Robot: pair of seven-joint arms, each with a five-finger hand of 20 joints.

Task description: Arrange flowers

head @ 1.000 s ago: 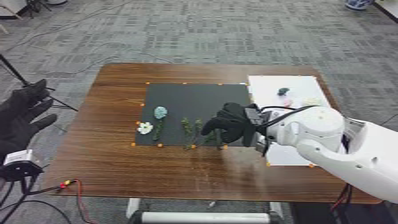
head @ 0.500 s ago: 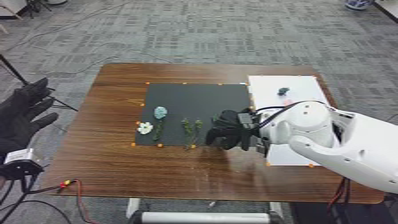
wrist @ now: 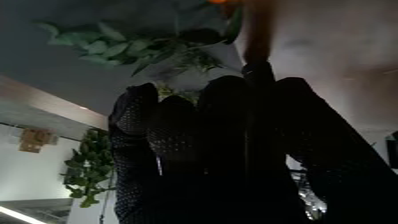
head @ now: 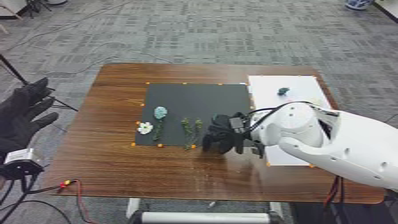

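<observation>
In the head view, my right hand [head: 226, 136] is over the lower right corner of the black mat [head: 206, 93], with its fingers pointing mostly sideways. A blue flower [head: 160, 112], a white flower [head: 144, 128] and green sprigs [head: 187, 126] lie to its left on the mat. Leafy green sprigs [wrist: 115, 46] appear beyond the curled fingers of my right hand [wrist: 218, 145] in the right wrist view. What lies beneath the palm is hidden. My left hand [head: 19, 117] stays off the table's left side, its fingers spread.
A white board [head: 293, 82] lies to the right of the mat, with a small dark teal flower [head: 282, 91] on it and my right arm across its lower part. Small orange markers edge the mat. A red and black cable crosses the table's [head: 115, 165] near left corner.
My right hand has come down at the near edge of the mat and now covers greenery seen there earlier. The arm hides pale flowers on the white board. My left hand has not moved.
</observation>
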